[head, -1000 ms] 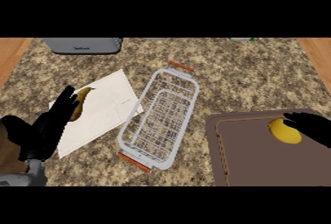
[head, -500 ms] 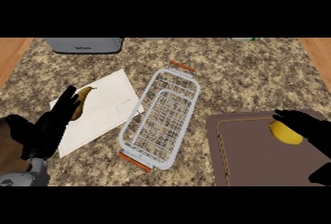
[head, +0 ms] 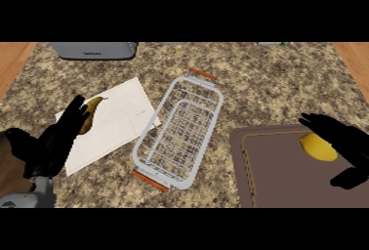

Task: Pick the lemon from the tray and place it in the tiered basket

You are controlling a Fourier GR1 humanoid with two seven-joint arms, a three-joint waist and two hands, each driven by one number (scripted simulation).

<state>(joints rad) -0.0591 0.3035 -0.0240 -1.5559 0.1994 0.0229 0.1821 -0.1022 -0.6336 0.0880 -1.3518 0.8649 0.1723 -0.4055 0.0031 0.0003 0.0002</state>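
Right black hand (head: 353, 144) is arching open over the yellow oval lemon (head: 317, 148) on the dark brown rectangular tray (head: 281, 176), with the thumb apart from it. Left black hand (head: 54, 144) is resting open at the left edge. The label on the grey box-shaped appliance (head: 97, 50) is unreadable.

We see only part of the lemon (head: 316, 146), the right robot hand (head: 344, 139) covering the rest; the tray (head: 268, 172) runs off the picture's right and lower edges; the left robot hand (head: 54, 142) half hides a yellow thing (head: 93, 113); a grey box (head: 97, 50) at the table's (head: 288, 83) far edge is cut off.
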